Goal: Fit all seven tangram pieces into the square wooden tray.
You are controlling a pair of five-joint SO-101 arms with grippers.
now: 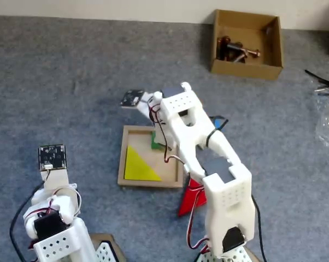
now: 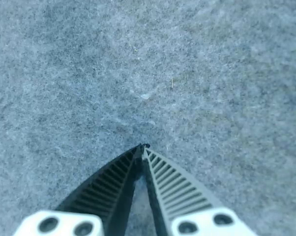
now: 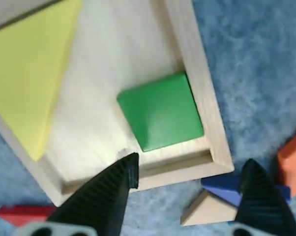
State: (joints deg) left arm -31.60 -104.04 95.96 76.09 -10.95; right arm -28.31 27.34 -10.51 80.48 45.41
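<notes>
Hovering over the tray (image 3: 199,83) corner, the right claw (image 3: 190,167) is being held wide apart, gripping nothing; the green square (image 3: 160,110) is lying flat in that corner, just ahead of it. The blue piece (image 3: 224,189) is lying just outside the rim, nearer this arm. The left claw (image 2: 143,147) is being held together over the carpet (image 2: 138,59), well apart.

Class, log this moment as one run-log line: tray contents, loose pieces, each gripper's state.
tray: yellow triangle, green square inside | outside: red piece | right gripper: open, above tray corner | left gripper: shut, over carpet
</notes>
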